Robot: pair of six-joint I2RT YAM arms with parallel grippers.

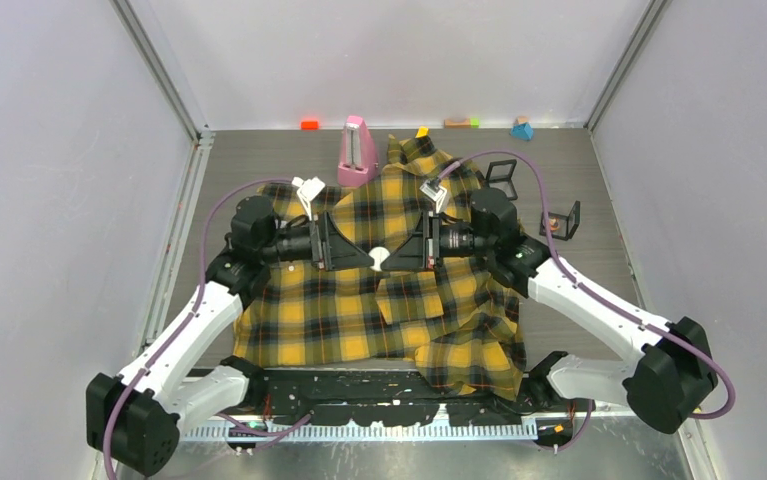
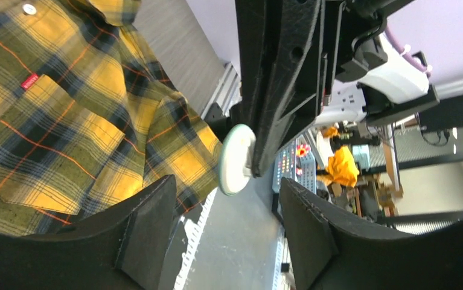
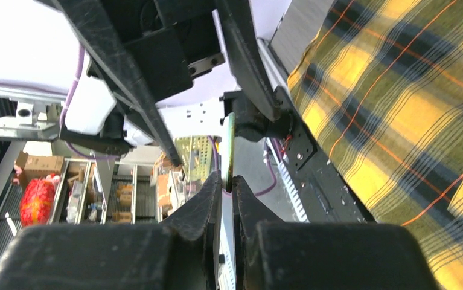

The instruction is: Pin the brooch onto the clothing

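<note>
The brooch (image 1: 379,258) is a small pale round disc held in the air over the middle of the clothing (image 1: 359,320), a yellow-and-black plaid shirt spread on the table. My right gripper (image 1: 391,254) is shut on the brooch; in the right wrist view the jaws (image 3: 227,181) pinch the lower rim of the brooch (image 3: 228,145), seen edge-on. My left gripper (image 1: 367,258) faces it from the left and is open. In the left wrist view its fingertips (image 2: 156,199) stand wide apart, just short of the brooch (image 2: 236,158). The shirt's chest pocket (image 2: 54,145) lies below.
A pink wedge-shaped object (image 1: 357,150) stands behind the shirt's far edge. Two small black square frames (image 1: 502,178) (image 1: 561,222) sit on the table right of the shirt. Small coloured blocks (image 1: 522,130) line the back wall. Enclosure walls stand left and right.
</note>
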